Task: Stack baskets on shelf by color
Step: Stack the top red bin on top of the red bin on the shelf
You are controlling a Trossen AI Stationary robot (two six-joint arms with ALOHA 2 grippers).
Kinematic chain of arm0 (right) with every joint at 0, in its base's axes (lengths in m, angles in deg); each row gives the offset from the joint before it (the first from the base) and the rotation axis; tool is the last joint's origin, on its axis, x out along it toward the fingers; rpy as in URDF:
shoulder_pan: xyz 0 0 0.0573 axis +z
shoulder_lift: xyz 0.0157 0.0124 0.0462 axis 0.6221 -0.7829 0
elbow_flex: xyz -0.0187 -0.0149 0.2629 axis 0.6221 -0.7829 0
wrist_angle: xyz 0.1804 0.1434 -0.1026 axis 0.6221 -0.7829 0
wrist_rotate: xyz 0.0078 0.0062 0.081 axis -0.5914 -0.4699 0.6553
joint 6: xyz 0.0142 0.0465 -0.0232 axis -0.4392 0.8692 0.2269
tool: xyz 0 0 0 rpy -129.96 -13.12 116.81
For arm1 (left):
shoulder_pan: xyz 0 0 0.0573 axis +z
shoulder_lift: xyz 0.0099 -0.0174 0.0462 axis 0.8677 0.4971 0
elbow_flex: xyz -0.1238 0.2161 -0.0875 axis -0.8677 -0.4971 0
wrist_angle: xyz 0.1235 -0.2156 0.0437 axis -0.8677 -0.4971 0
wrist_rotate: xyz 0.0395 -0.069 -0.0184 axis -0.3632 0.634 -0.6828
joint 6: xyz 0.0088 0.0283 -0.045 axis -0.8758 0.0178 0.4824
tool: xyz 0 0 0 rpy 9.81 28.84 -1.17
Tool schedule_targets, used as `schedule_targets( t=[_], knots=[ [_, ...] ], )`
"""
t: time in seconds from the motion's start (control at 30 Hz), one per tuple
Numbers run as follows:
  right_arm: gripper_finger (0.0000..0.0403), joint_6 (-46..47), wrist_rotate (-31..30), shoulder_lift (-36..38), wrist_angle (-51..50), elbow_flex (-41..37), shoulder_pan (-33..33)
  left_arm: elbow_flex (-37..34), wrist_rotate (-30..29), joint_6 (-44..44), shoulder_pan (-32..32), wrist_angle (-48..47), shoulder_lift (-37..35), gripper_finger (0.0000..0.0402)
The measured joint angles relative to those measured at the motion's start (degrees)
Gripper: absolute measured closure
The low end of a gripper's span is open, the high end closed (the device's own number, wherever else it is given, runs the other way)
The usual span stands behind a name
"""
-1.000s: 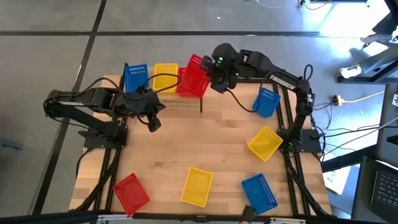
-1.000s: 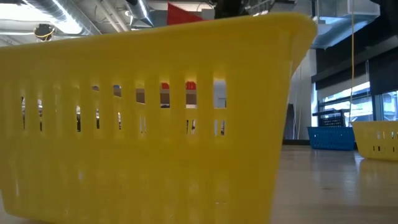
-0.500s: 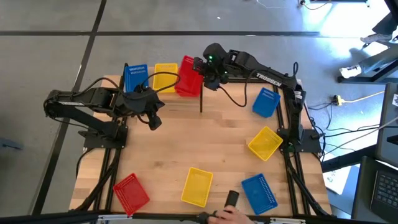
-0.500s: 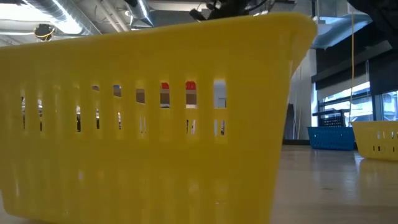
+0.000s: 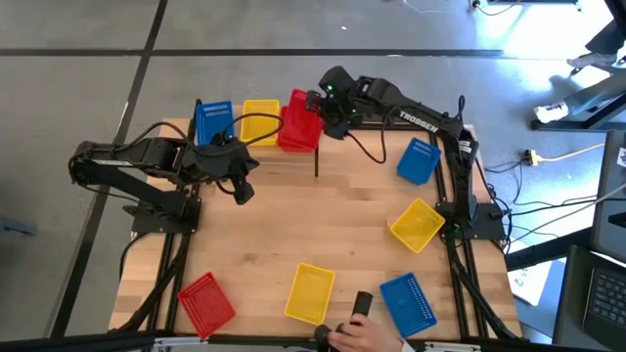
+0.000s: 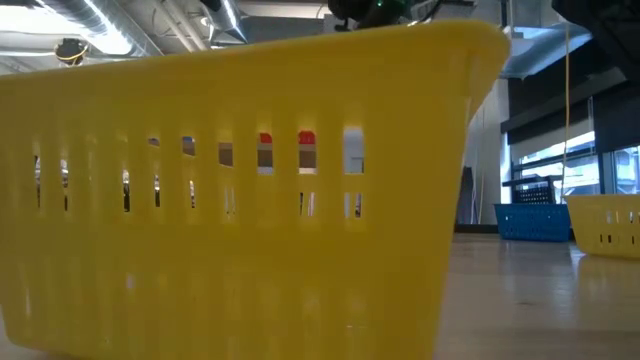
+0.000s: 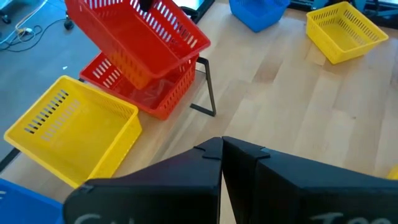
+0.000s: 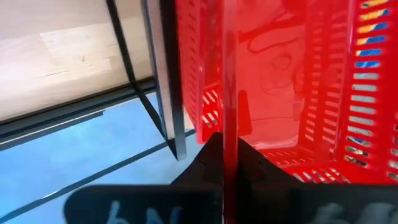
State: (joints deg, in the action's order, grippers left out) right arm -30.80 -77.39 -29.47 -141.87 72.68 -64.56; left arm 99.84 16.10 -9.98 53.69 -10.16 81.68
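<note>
The right hand point(image 5: 315, 102) holds a red basket point(image 7: 140, 37) tilted above the red one point(image 7: 140, 93) on the shelf point(image 5: 293, 156); next, lower it inside.

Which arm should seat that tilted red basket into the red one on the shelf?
Right. Its gripper already clamps the tilted red basket above the seated red one; the left gripper hangs shut and empty over the table.

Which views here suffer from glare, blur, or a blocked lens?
High view: strong bluish-white glare on the floor beyond the table's right side. Low view: a yellow basket close to the lens blocks most of it. Right wrist view: the held red basket is blurred, too near. Left wrist view: evenly lit, reasonably sharp.
</note>
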Motion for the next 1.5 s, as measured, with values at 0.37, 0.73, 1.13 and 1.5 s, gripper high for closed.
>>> schedule_targets(
  t=[0.37,0.73,1.13,1.5],
  knots=[
    [0.0397,1.8,0.0,-0.2,0.6,0.0,0.0,0.0,0.0,0.1,0.0,0.0,0.0,0.0401],
    [0.0359,3.3,0.0,-0.2,0.1,0.0,0.0,0.0,0.0,0.4,0.0,0.0,0.0,0.0401],
    [0.0316,2.5,-0.2,-0.2,1.3,0.0,0.7,0.0,0.0,0.5,0.0,0.0,0.0,0.0401],
    [0.0316,10.6,-11.8,-0.2,6.7,0.0,3.2,0.0,0.0,0.4,0.0,-0.2,0.0,0.0401]
  ],
)
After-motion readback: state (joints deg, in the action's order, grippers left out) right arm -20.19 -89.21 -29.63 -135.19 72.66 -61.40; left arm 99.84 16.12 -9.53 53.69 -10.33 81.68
